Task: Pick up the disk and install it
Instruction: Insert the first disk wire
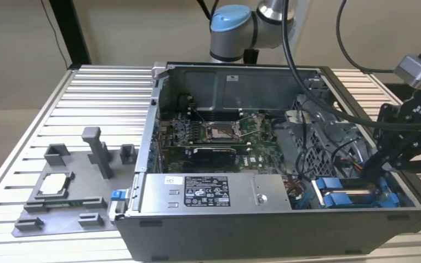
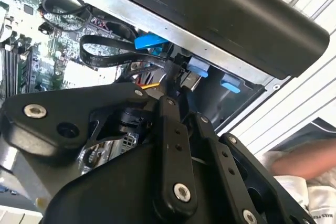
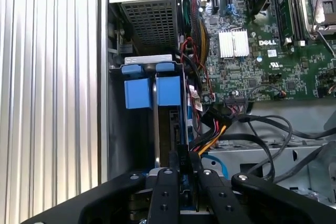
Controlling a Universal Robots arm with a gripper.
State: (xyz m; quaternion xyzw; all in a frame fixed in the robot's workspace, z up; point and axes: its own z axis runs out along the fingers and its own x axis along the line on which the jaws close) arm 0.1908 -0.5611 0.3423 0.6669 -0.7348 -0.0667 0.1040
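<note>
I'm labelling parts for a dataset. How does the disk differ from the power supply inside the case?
The disk is edged with bright blue rails; the power supply is a plain grey box. The disk is far smaller. The power supply shows a white label on top, while the disk shows bare silver metal. The gripper is at the disk, away from the power supply. Both sit along the same wall of the computer case.

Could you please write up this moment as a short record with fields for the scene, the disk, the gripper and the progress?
scene: open computer case lying on a slatted metal table, motherboard exposed
disk: blue-railed disk sits in the drive bay at the case corner, near the exterior view's right
gripper: gripper down in the bay at the disk
grip state: cannot tell
progress: disk is inside the case; full seating cannot be judged
</note>
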